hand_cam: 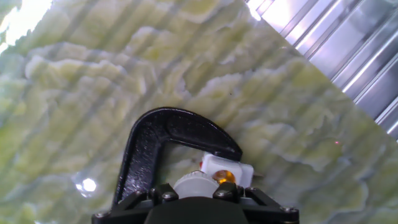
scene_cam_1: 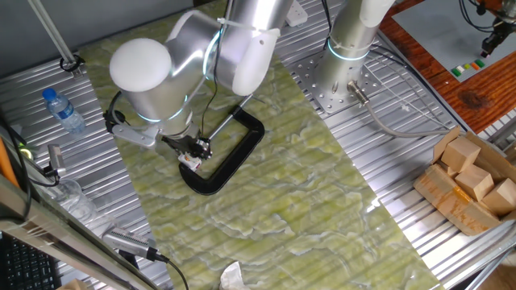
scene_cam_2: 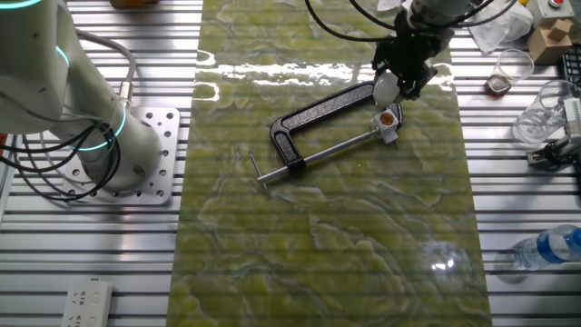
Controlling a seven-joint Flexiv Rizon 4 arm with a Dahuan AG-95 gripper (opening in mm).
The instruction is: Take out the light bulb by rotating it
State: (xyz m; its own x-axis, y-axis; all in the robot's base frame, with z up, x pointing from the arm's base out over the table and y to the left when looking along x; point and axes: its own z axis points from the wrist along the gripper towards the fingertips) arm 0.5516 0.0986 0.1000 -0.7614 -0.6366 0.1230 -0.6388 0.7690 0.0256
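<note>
The light bulb (scene_cam_2: 386, 88) is a small frosted-white bulb, and my gripper (scene_cam_2: 402, 80) is shut on it. It hangs just above a white socket (scene_cam_2: 388, 121) whose orange inside shows open to view. That socket sits at the jaw end of the black C-clamp (scene_cam_2: 318, 109) lying on the green mat. In the hand view the bulb (hand_cam: 196, 182) fills the space between the fingers of the gripper (hand_cam: 194, 194), with the socket (hand_cam: 229, 167) and the clamp (hand_cam: 149, 143) right beyond. In one fixed view the gripper (scene_cam_1: 196, 149) is over the clamp's (scene_cam_1: 234, 153) near end.
A water bottle (scene_cam_1: 63, 110) stands on the slatted table at the left. A cardboard box of wooden blocks (scene_cam_1: 468, 181) stands at the right. A second arm's base (scene_cam_1: 347, 48) is bolted behind the mat. A white scrap (scene_cam_1: 232, 276) lies at the mat's front edge.
</note>
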